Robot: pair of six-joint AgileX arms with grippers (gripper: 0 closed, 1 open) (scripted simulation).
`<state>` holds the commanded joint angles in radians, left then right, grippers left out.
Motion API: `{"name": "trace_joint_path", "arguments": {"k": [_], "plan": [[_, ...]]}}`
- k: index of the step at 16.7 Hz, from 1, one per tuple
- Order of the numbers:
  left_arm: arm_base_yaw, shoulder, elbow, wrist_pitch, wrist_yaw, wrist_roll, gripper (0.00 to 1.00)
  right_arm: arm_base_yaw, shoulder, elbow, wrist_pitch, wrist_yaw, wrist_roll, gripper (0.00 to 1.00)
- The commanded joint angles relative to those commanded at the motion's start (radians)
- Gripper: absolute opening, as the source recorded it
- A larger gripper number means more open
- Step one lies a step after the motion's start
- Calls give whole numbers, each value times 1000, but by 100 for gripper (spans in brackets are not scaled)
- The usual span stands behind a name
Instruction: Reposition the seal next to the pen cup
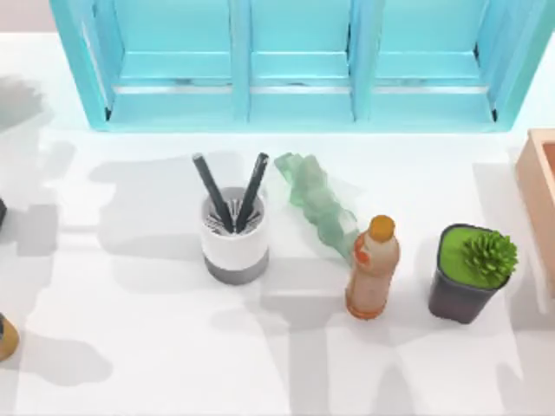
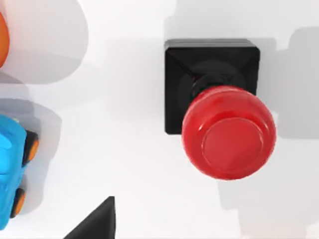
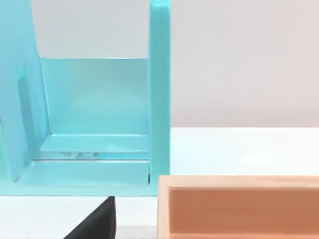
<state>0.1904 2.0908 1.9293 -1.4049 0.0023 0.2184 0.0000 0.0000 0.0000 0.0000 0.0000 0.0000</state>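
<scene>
While the seal (image 2: 219, 112) stands upright on the white table (image 2: 124, 149) below your left wrist camera, the pen cup (image 1: 235, 236) sits mid-table. You cannot tell either gripper's finger state.

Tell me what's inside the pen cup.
The pen cup holds two dark pens, leaning apart out of its rim. Its wall covers their lower ends and the cup's bottom.

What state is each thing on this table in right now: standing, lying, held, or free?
seal: upright on the table, free, nothing gripping it.
pen cup: upright, two dark pens leaning inside.
orange-capped bottle: upright, cap on.
potted plant: upright.
green crumpled bottle: lying flat behind the orange-capped bottle.
blue toy car: lying near the seal.
</scene>
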Motion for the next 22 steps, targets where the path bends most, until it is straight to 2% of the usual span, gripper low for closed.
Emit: {"name": "trace_joint_path", "arguments": {"k": [7, 15, 20, 22], "plan": [[-3, 7, -11, 13, 0, -1, 100, 0, 0, 0, 0, 0, 0, 100], [3, 47, -293, 340, 0, 3, 100, 0, 0, 0, 0, 0, 0, 100], [4, 53, -321, 369, 0, 4, 100, 0, 0, 0, 0, 0, 0, 100], [4, 53, -321, 369, 0, 4, 85, 0, 0, 0, 0, 0, 0, 100]]}}
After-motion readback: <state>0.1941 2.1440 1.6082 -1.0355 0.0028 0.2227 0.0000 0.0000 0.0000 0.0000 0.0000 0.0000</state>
